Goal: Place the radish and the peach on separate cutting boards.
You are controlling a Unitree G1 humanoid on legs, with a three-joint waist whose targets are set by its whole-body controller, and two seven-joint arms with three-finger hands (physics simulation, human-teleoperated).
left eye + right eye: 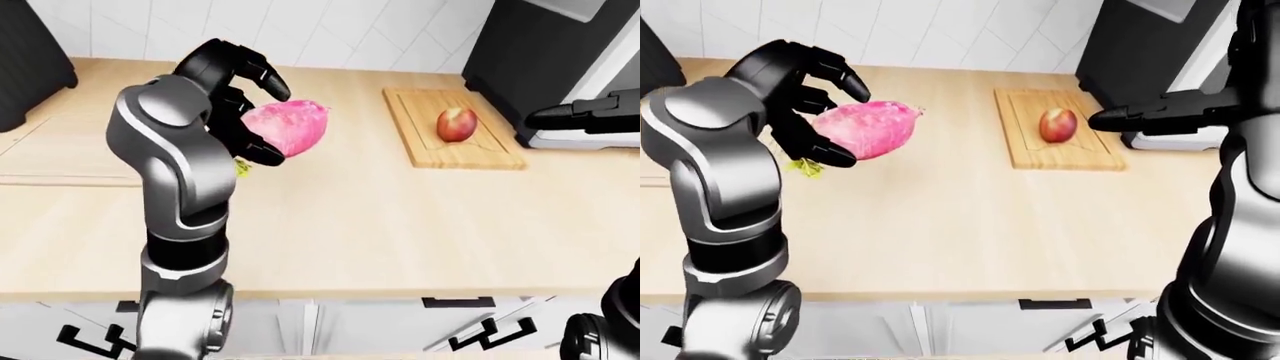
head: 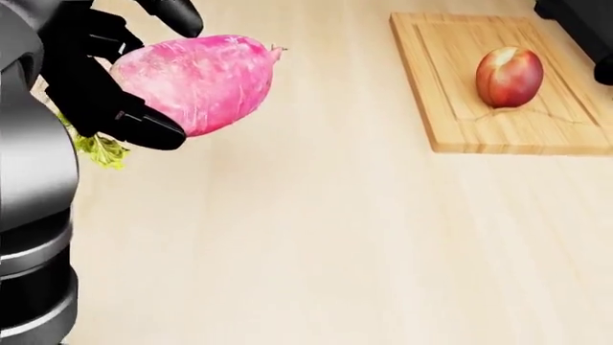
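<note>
My left hand (image 1: 258, 112) is shut on a pink radish (image 1: 288, 126) and holds it above the wooden counter, left of centre; its green leaves (image 2: 100, 149) stick out below the hand. A red-yellow peach (image 1: 457, 124) lies on a wooden cutting board (image 1: 420, 142) at the upper right. My right hand (image 1: 1130, 116) hovers just right of that board with fingers stretched out and empty. Two cutting boards show in these views.
A light wooden counter (image 1: 350, 225) spans the views, with white tiles behind. A dark appliance (image 1: 530, 52) stands at the upper right and another dark object (image 1: 30, 67) at the upper left. White cabinet drawers with black handles (image 1: 458, 303) run below the counter edge.
</note>
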